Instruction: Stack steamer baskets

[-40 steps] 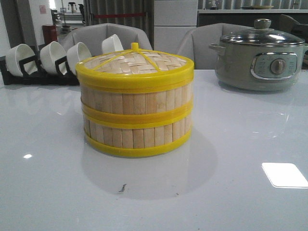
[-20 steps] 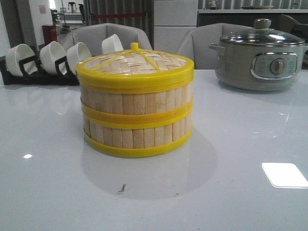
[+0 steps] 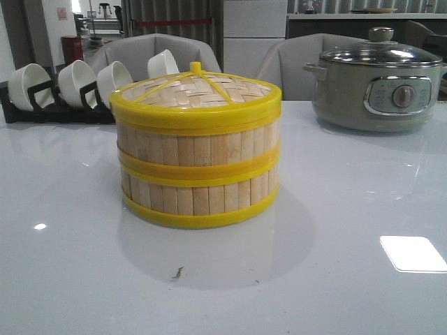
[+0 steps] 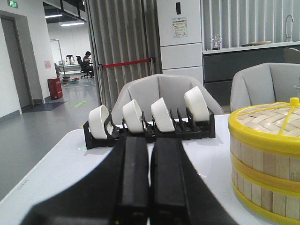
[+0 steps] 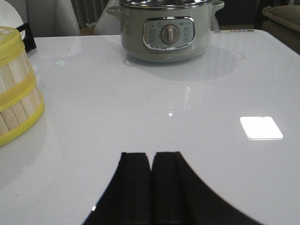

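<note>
Steamer baskets (image 3: 198, 183) were seen stacked mid-table, capped by the woven lid (image 3: 195, 94); they were judged light, stiff, best gripped at the yellow rims. Left gripper (image 4: 149, 183) and right gripper (image 5: 151, 185) were pressed together, empty; the pot (image 3: 378, 87) was set farther back.

Steamer baskets (image 3: 198, 167): pale bamboo slats, glossy yellow plastic-looking rims. Lid (image 3: 195, 91): woven bamboo. Table (image 3: 335, 265): glossy white. Pot (image 3: 377, 87): smooth grey-green.
</note>
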### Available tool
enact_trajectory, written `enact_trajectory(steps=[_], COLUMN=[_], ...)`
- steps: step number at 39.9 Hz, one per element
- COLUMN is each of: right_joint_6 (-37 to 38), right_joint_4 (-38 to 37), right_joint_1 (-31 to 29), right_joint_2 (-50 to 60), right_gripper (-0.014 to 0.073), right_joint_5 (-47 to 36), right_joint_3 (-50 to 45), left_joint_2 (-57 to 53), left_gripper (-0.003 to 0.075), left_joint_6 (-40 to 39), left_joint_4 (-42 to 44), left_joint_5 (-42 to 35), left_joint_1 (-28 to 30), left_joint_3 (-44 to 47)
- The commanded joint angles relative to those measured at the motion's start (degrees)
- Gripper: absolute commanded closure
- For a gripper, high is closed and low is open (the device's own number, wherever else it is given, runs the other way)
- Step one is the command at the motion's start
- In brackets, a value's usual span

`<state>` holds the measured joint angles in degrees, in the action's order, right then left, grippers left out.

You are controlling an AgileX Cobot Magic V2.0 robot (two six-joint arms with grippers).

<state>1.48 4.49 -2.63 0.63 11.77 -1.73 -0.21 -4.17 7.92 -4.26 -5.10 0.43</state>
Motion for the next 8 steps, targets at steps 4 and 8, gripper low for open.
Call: enact_trajectory(steps=[4,8], right_joint_6=[0.0,0.0], right_joint_4=[-0.8,-0.8], right_joint_1=[-0.2,-0.2], right_joint_2=[1.2,1.2], right_gripper=[0.0545,0.0545], right_joint_5=[-4.4,-4.4], right_joint_3=[0.9,0.9], left_joint_2=[-0.8,-0.8], left_gripper=[0.0625,0.0625], left_joint_6=[0.2,0.2], left_joint_4=[-0.2,-0.2], left_joint_5=[-4.8,-4.8], left_joint_1=[0.2,0.2], left_joint_3=[0.0,0.0])
